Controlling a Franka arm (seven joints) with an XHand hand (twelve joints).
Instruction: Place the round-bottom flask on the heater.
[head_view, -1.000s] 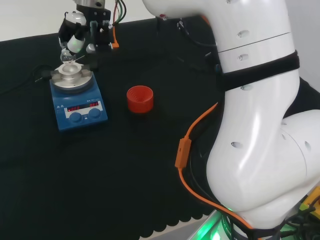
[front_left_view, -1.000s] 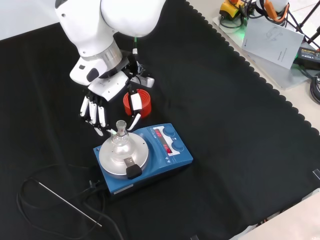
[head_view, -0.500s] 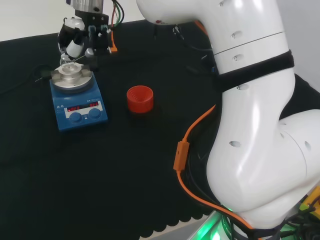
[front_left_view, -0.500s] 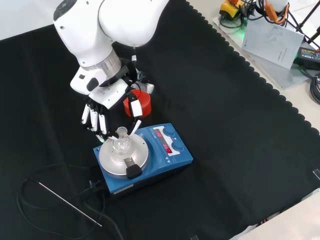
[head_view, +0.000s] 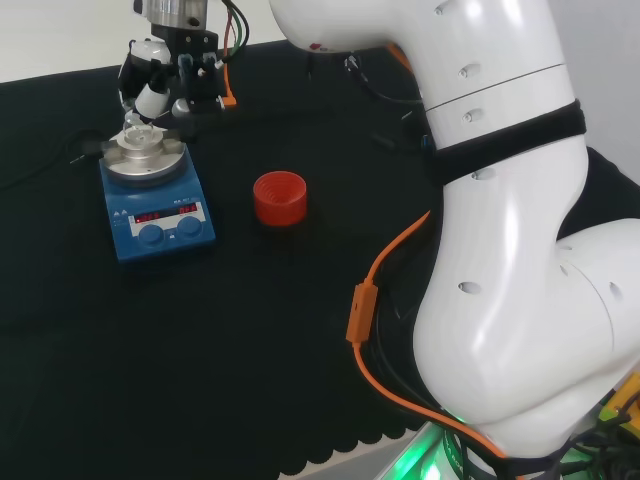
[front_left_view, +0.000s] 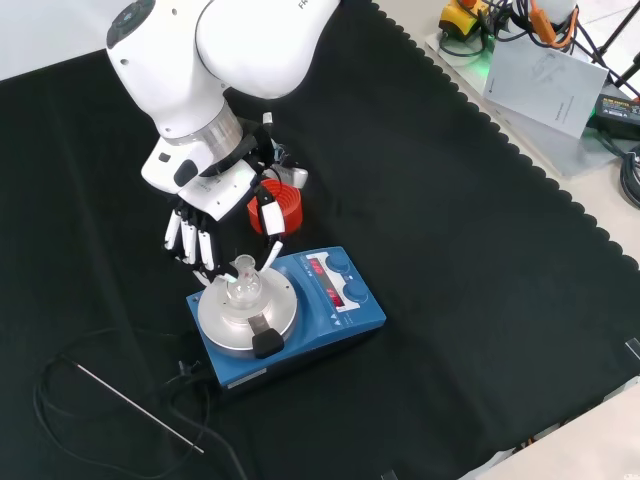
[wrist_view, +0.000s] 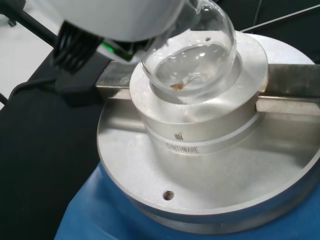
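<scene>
A clear round-bottom flask (wrist_view: 195, 65) rests with its bulb in the bowl of the silver block (wrist_view: 200, 140) on top of the blue heater (front_left_view: 340, 300). A small brownish speck lies inside the bulb. In the front view the flask (front_left_view: 243, 288) stands neck up on the plate, and the hand (front_left_view: 205, 205) hangs over it, fingers (front_left_view: 192, 240) on one side of the neck and the thumb on the other, pinching it. In the head view the hand (head_view: 160, 80) sits just above the heater (head_view: 160, 220) at the far left. A blurred white part of the hand (wrist_view: 115, 15) shows in the wrist view.
A red ribbed ring stand (head_view: 279, 198) sits on the cloth right of the heater in the head view, just behind the thumb in the front view (front_left_view: 285, 205). A thin metal rod and black cable (front_left_view: 130, 405) lie near the heater. The arm's white links (head_view: 510, 250) take up the head view's right.
The hand has come down with the flask, and the bulb now sits lower, in the block's bowl. Since half a second ago it has barely moved.
</scene>
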